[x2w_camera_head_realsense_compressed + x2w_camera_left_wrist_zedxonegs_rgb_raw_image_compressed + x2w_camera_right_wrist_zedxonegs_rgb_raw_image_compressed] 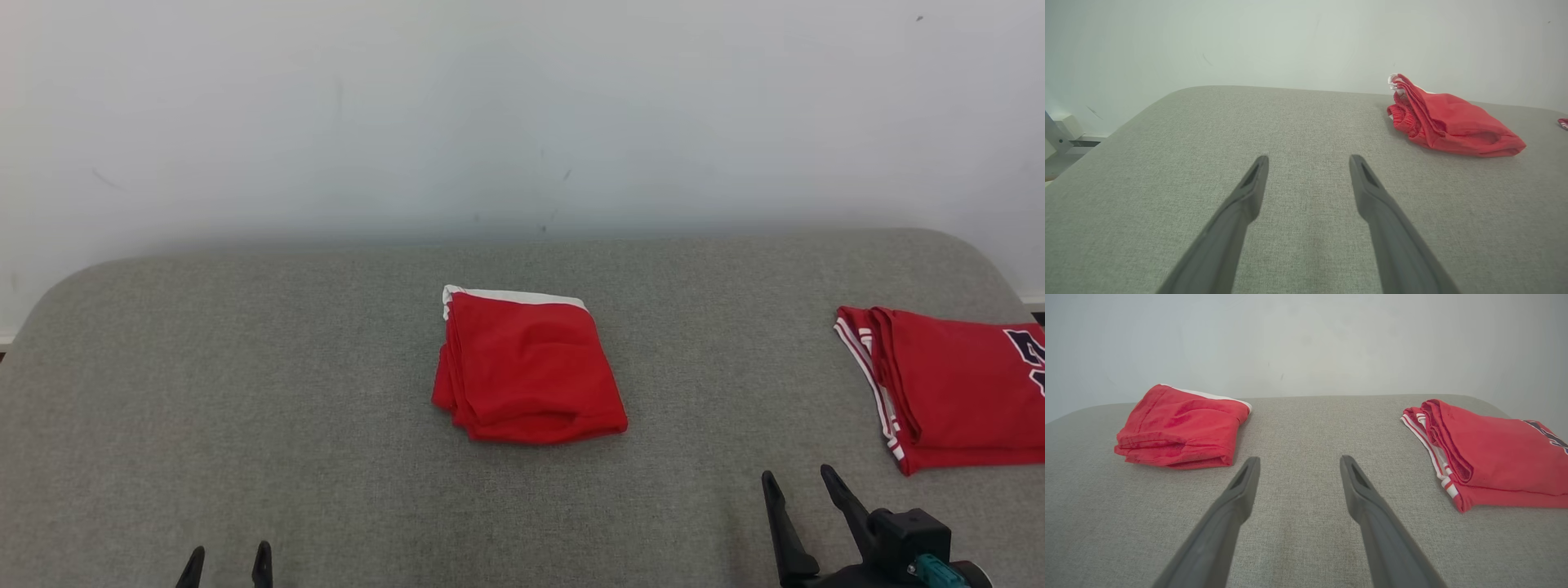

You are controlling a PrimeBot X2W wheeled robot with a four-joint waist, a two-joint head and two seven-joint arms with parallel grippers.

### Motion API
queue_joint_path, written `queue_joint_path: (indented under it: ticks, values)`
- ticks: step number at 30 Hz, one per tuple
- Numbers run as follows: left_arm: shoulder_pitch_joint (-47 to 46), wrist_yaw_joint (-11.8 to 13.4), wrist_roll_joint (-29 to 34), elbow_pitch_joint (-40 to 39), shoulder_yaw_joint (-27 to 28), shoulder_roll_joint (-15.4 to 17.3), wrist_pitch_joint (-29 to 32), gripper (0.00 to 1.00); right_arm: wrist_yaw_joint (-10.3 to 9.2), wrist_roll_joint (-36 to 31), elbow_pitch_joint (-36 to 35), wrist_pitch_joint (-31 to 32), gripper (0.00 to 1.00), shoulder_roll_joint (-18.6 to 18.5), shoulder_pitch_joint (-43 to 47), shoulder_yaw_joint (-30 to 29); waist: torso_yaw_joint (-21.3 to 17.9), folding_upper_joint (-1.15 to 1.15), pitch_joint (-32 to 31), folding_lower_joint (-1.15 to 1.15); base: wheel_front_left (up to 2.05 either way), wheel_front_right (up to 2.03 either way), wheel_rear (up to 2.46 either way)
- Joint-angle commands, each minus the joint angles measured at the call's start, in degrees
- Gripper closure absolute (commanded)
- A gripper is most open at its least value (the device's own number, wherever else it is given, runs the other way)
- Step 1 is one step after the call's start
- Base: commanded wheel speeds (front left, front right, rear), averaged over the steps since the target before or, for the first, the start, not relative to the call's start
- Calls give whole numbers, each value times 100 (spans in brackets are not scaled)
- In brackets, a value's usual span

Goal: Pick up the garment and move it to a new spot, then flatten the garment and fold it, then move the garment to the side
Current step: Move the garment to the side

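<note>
The folded red garment, edged in white along its far side, is seen lying on the grey cloth-covered bench. It is placed ahead and to the right of the left gripper, and ahead and to the left of the right gripper. Both grippers are held with their fingers spread wide, and nothing is gripped by either; plain bench cloth is seen between each pair of fingers. The garment is touched by neither gripper and lies well apart from both. A second folded red piece, a jersey with white-striped trim and dark lettering, is laid ahead and to the right of the right gripper, near it and apart from the garment, and is cut off by the right edge of the head view. Only grey cloth is seen along the stretch from each gripper to the garment. A white wall is seen beyond the bench's far edge, past the garment
</note>
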Motion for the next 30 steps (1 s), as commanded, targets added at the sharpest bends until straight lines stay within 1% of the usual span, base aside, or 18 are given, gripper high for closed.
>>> queue_joint_path:
  ticks: [1, 13, 16, 20, 21, 22, 26, 27, 30]
  values:
    - [-31, 37, -50, -67, 2, 19, 20, 0, 2, -49, -50, 18, 0, 31, 24, -24, 8, 0, 1, 0, 0, 0, 0]
    - [122, 102, -56, -326, -122, -40, 45, 0, 3, -112, -118, 149, 0, 86, 90, -42, 36, 0, 33, 0, 0, 0, 0]
    - [130, 133, -61, -384, -149, -50, 63, 0, 3, -7, -127, 356, 0, 97, 7, 15, 54, 0, 64, 0, 0, 0, 0]
    - [142, 160, -78, -445, -167, -53, 94, 0, 2, 304, -139, 1184, 0, -12, -373, 169, 92, 0, 126, 0, 0, 0, 0]
    - [132, 176, -86, -469, -181, -65, 101, 0, 3, 517, -197, 1712, 0, 48, -636, 114, 122, 0, 172, 0, 0, 0, 0]
    - [129, 181, -85, -479, -191, -71, 102, 0, 3, 550, -221, 2022, 0, 89, -779, 77, 138, 0, 190, 0, 0, 0, 0]
    - [37, 166, -82, -535, -300, -99, 129, 0, 3, 562, -308, 3267, 0, 235, -1485, -86, 288, 0, 338, 0, 0, 0, 0]
    - [-19, 153, -81, -551, -344, -106, 138, 0, 3, 509, -332, 3552, 0, 257, -1674, -85, 349, 0, 416, 0, 0, 0, 0]
    - [-202, 101, -71, -565, -448, -101, 138, 0, 3, 213, -261, 4271, 0, 332, -2258, -343, 545, 0, 673, 0, 0, 0, 0]
